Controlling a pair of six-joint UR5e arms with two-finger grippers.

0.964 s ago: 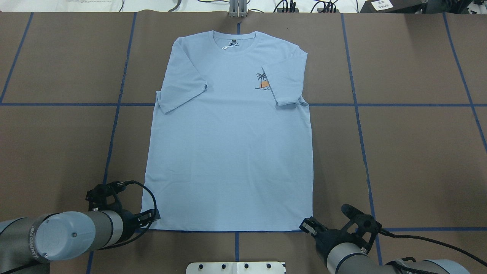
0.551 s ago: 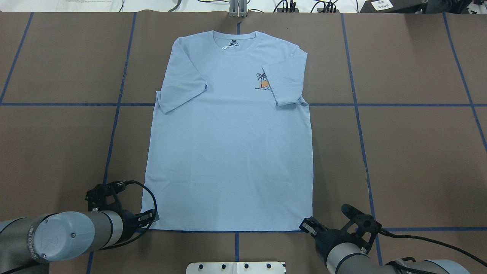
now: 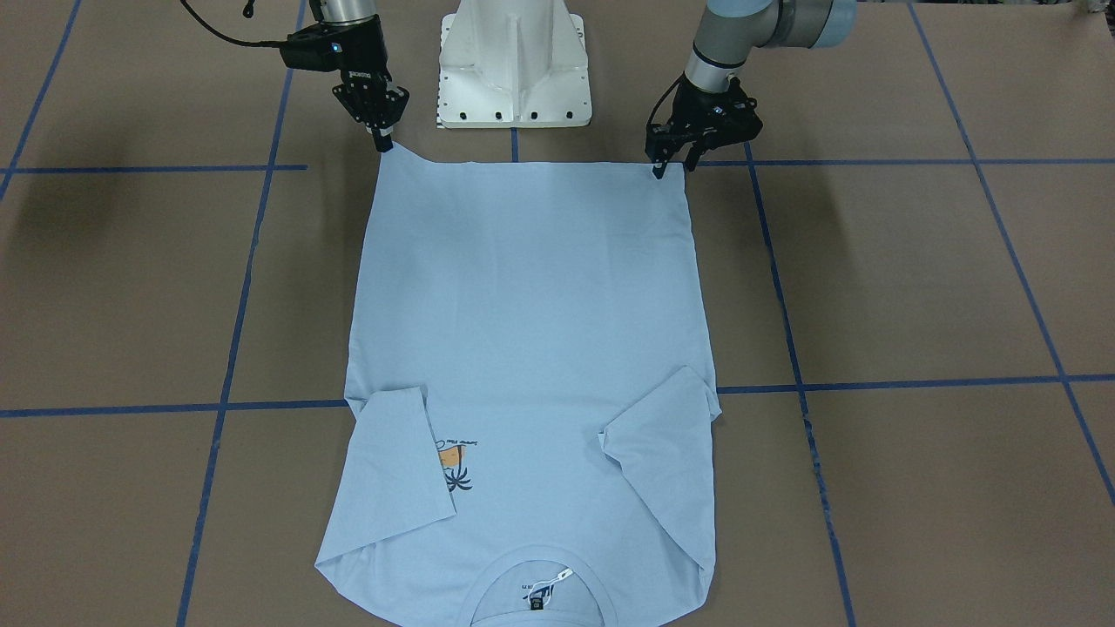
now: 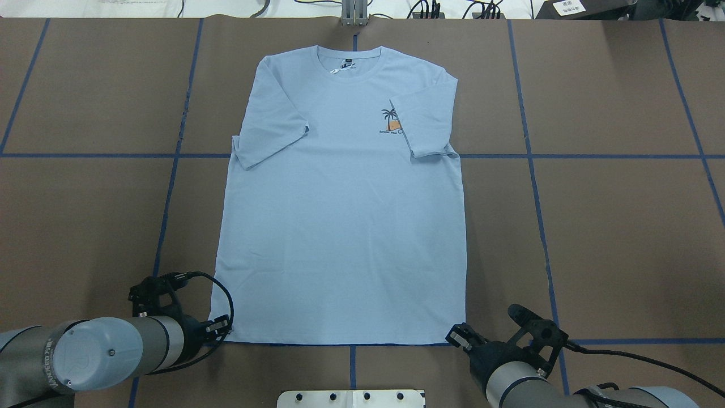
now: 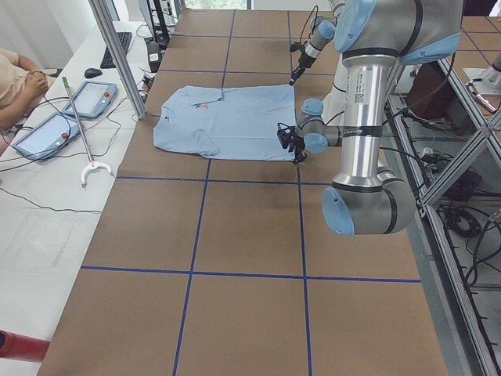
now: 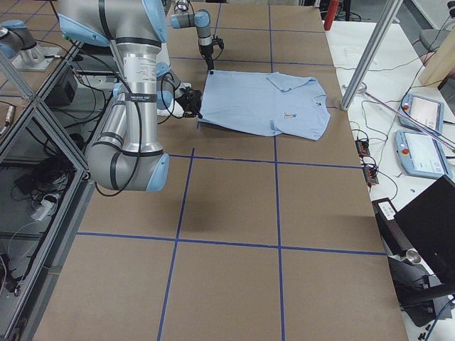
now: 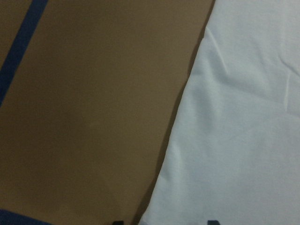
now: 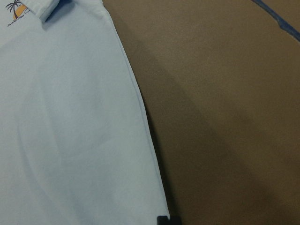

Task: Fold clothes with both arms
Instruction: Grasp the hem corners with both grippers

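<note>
The light blue T-shirt (image 4: 340,226) lies flat on the brown table, collar far from me and both sleeves folded inward; the palm-tree print (image 4: 391,120) is partly covered by one sleeve. My left gripper (image 4: 222,327) is open at the hem's left corner, its fingers astride the shirt edge (image 7: 243,140). In the front-facing view it (image 3: 672,165) stands on the right. My right gripper (image 4: 457,335) is at the hem's right corner, and its fingers meet in a point on the cloth in the front-facing view (image 3: 381,144) and the right wrist view (image 8: 167,219).
The white pedestal base (image 3: 514,70) stands just behind the hem between the arms. Blue tape lines (image 4: 532,170) cross the brown table cover. A metal post (image 4: 354,14) and cables sit at the far edge. Operator tablets (image 5: 86,98) lie on a side bench.
My left gripper has partly closed at the hem corner. The right gripper and the shirt have not moved.
</note>
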